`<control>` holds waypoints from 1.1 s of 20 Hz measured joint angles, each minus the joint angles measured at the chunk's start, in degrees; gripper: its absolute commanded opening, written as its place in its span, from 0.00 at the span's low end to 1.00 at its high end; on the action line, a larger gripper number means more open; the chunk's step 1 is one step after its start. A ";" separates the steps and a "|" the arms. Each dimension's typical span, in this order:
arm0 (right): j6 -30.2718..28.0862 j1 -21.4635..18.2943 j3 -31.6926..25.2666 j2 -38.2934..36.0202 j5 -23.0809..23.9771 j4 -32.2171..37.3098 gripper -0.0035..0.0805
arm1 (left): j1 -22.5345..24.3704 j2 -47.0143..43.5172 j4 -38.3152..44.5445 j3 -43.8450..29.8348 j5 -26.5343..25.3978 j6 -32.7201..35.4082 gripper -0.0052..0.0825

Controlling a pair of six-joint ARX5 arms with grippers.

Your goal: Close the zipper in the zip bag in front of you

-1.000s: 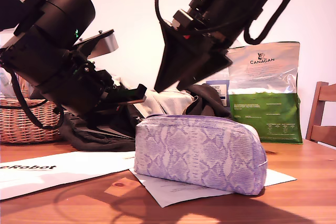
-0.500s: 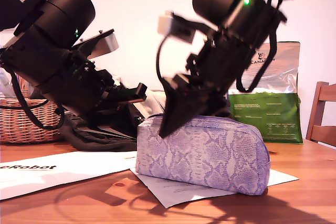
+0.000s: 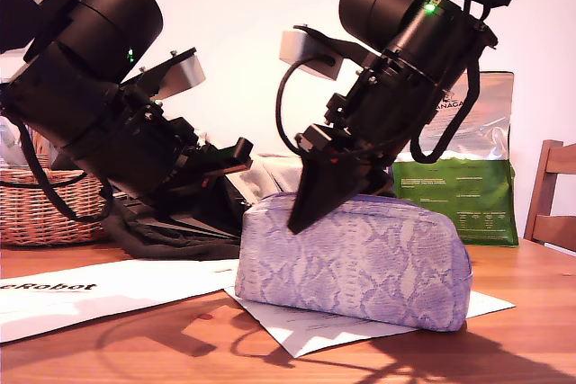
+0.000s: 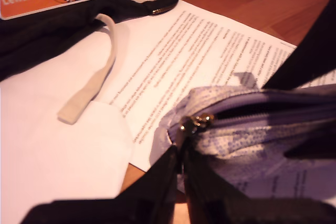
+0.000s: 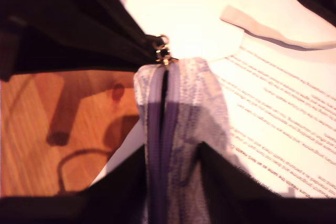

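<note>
Zip bag (image 3: 355, 263) on printed paper (image 3: 297, 325); first pincer (image 4: 181, 153) clamped on zipper (image 4: 195, 123) pull; second pincer (image 5: 170, 166) astride bag top, pressing both sides; zipper partly open.

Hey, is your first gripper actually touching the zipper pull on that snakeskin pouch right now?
Touching. In the first wrist view, my first gripper has its fingertips closed together right at the zipper pull on the end of the zip bag, with no gap showing.
</note>
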 measured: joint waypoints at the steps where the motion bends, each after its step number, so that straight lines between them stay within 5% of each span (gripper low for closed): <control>1: 0.00 0.02 0.00 0.00 0.02 -0.04 0.03 | 0.00 -0.07 -0.02 0.00 0.37 0.00 0.04; 22: 0.02 -0.02 0.00 -0.02 -0.07 -0.13 0.03 | -2.32 -8.33 2.25 0.00 7.28 -6.08 0.04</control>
